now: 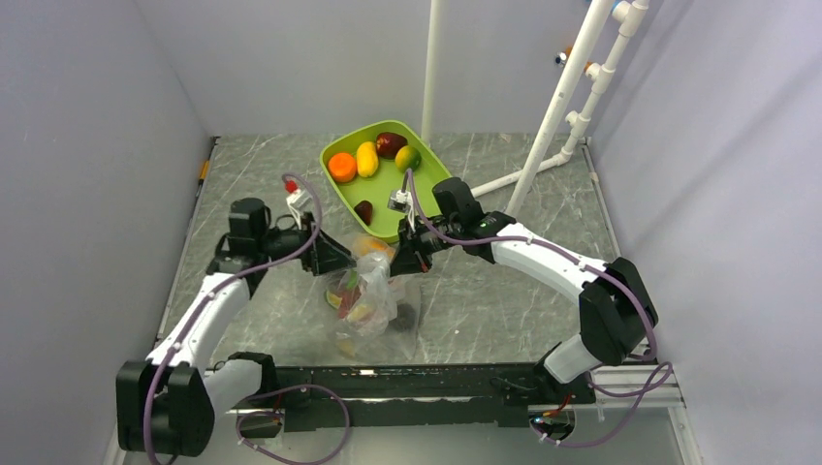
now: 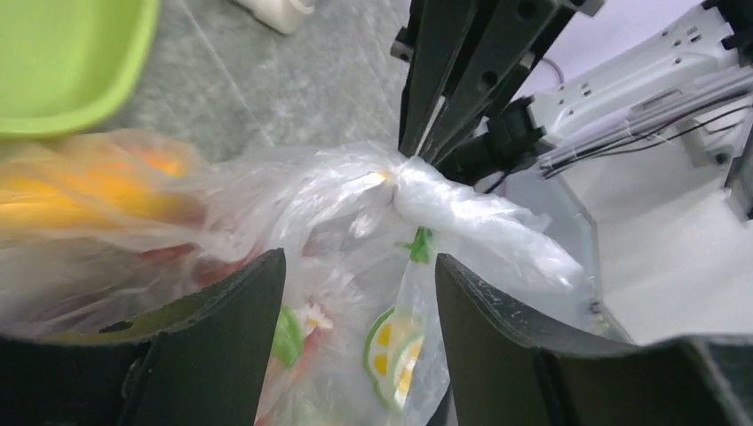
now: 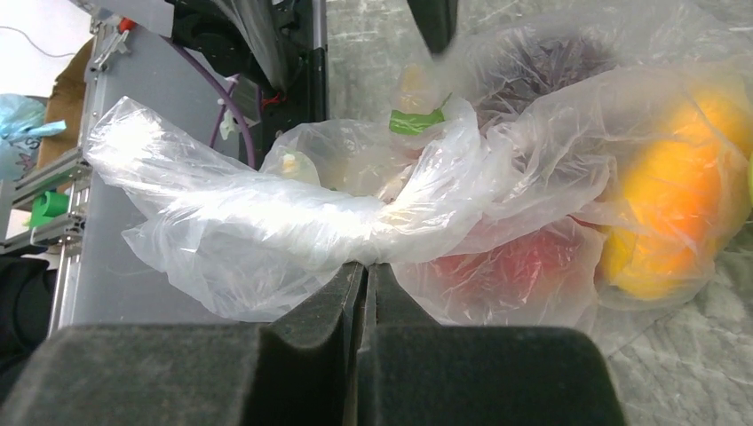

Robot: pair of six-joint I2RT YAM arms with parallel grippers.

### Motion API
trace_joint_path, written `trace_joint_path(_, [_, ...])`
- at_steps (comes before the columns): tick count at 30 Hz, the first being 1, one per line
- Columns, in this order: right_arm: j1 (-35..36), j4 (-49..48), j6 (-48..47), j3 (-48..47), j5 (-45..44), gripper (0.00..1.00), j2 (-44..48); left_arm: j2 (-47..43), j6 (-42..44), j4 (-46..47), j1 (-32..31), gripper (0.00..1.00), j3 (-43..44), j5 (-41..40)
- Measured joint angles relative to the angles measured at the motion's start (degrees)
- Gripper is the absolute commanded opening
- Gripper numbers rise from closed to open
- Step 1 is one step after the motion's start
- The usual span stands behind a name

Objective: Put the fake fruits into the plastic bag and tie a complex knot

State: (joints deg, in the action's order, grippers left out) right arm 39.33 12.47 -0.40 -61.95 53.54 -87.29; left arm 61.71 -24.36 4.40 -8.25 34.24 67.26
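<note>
2 robot arms meet over a clear plastic bag (image 1: 370, 308) lying on the grey marbled counter (image 1: 504, 291), just in front of a lime green tray (image 1: 426, 174). The right hand (image 3: 364, 288) is pressed together on the bag's twisted neck (image 3: 302, 222), pinching the bunched film between its 2 dark fingers. The left hand (image 2: 355, 311) stands spread, 1 finger on either side of the bag's clear film just below that neck; whether they touch it cannot be told. Fake fruits (image 3: 524, 257) show through the bag, among them an orange-yellow piece (image 3: 675, 204) and a dark maroon piece (image 3: 542, 67). 5 more lie in the tray: an orange (image 1: 341, 167), a yellow oblong (image 1: 366, 159), a maroon fruit (image 1: 391, 144) and a green-yellow fruit (image 1: 407, 157) at the far end, and a small dark maroon fruit (image 1: 364, 211) alone nearer the arms. White pipes (image 1: 572, 97) rise at the counter's far right.
</note>
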Motion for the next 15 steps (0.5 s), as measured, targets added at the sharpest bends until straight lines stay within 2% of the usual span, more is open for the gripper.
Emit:
trace_joint_path(2, [0.04, -0.02, 0.02, 0.00, -0.61, 0.00, 0.15, -1.92, 10.75, -11.30, 3.28, 0.69, 4.55, 0.44])
trace_joint_path(4, [0.07, -0.04, 0.13, 0.02, -0.98, 0.00, 0.28, -2.10, 25.40, -25.92, 5.99, 0.72, 10.88, 0.81])
trace_joint_path(6, [0.17, -0.09, 0.17, 0.13, -1.27, 0.00, 0.50, -1.90, 39.41, -39.12, 6.80, 0.77, 15.72, 1.29])
trace_joint_path(8, [0.31, -0.07, 0.20, 0.24, -1.90, 0.00, 0.83, -2.62, 48.72, -48.72, 5.84, 0.79, 18.05, 1.33])
trace_joint_path(11, [0.59, -0.09, 0.20, 0.24, -2.56, 0.00, 1.27, -5.53, 50.90, -53.62, 1.84, 0.80, 18.21, -0.46])
trace_joint_path(15, [1.27, -0.04, 0.20, 0.24, -4.09, 0.00, 1.49, -8.55, 46.82, -52.54, -8.20, 0.79, 18.53, -4.44])
